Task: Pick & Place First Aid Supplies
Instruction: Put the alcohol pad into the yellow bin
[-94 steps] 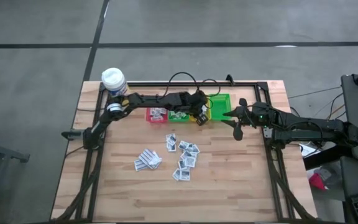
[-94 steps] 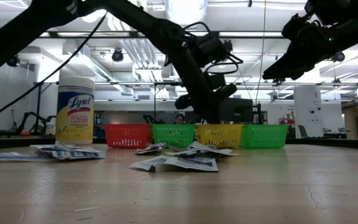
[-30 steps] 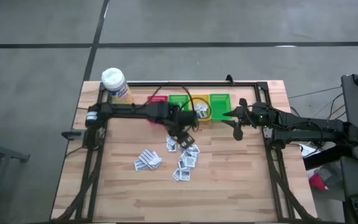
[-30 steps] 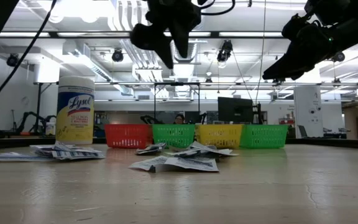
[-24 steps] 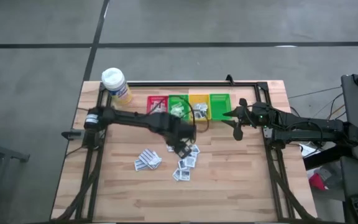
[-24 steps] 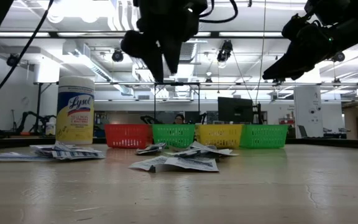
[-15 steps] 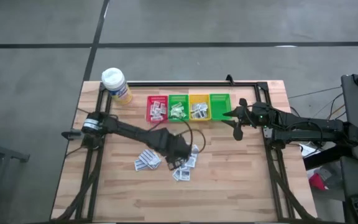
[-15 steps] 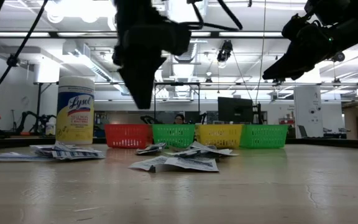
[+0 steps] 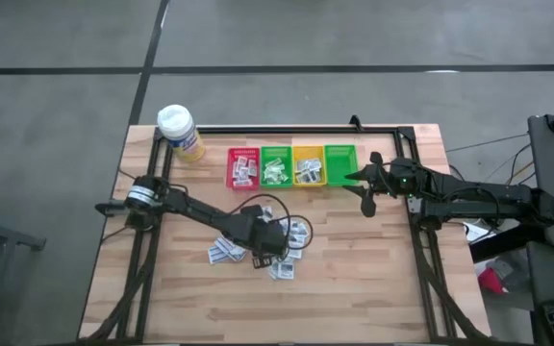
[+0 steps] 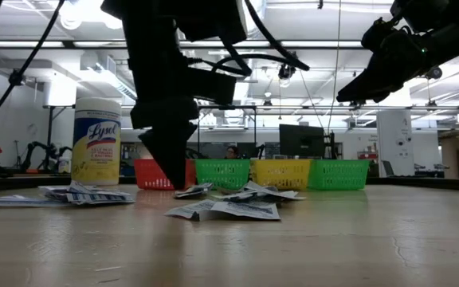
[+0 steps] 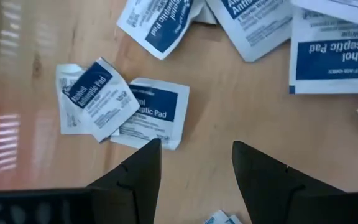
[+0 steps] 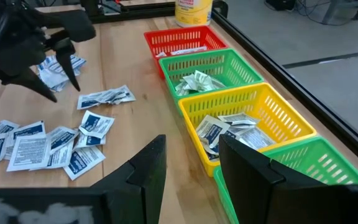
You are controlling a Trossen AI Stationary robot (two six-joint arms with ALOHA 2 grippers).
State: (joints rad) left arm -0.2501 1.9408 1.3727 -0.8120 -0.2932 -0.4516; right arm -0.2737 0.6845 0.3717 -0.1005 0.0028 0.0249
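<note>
High view shows the left gripper (image 9: 269,242) low over the loose alcohol pads (image 9: 291,231) scattered on the middle of the wooden table (image 9: 354,288); its jaws stand apart and hold nothing, with bare wood between the fingertips (image 11: 143,163) and two blue-printed pads (image 11: 148,112) lying just beyond them. More packets already lie in the red bin (image 9: 242,167), the green bin (image 9: 275,169) and the yellow bin (image 9: 307,168) along the far edge. At the right side the right gripper (image 9: 366,193) hangs above the table near the second green bin (image 9: 339,159), open and empty.
</note>
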